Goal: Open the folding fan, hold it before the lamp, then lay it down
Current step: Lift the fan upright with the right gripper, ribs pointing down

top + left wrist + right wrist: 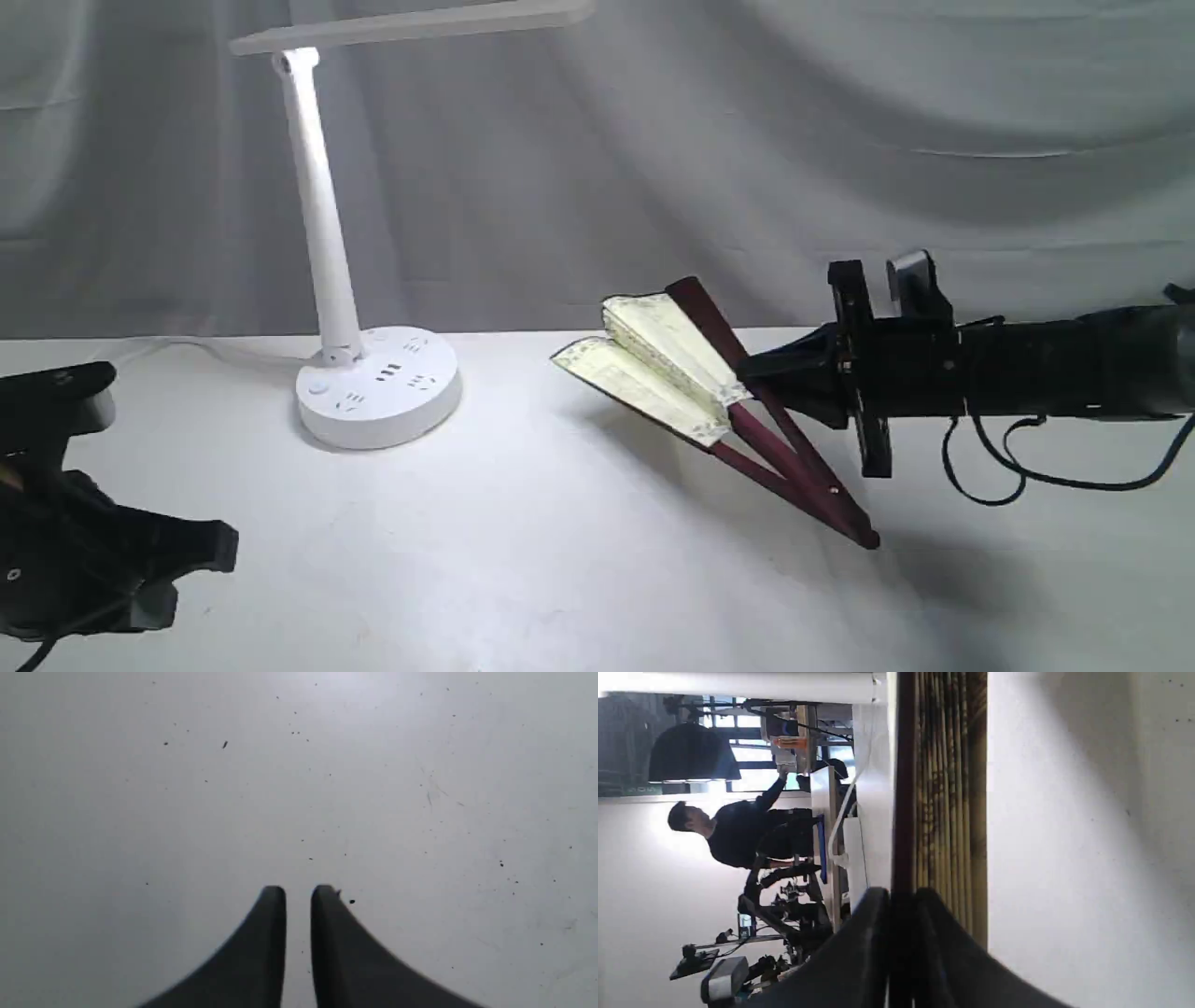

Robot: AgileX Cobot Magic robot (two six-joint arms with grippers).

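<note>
Maroon-ribbed folding fan, partly spread, guard pinched in your right gripper; left gripper narrow, empty; lamp pass and laying-down outstanding.

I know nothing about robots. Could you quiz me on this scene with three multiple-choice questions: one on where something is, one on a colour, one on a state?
1. In the exterior view, the white plastic desk lamp with the round base stands:
A) left of the cream paper folding fan
B) right of it
C) on top of it

2. The fan's wooden ribs are:
A) blue
B) dark maroon
C) green

3. The fan is:
A) shut and lying flat
B) fully spread
C) partly open, gripped by the right gripper

Answers:
1 A: the lamp is at the left, the fan right of centre.
2 B: maroon sticks show below the leaf.
3 C: only a few pleats are spread, and the gripper clamps one guard.
</note>
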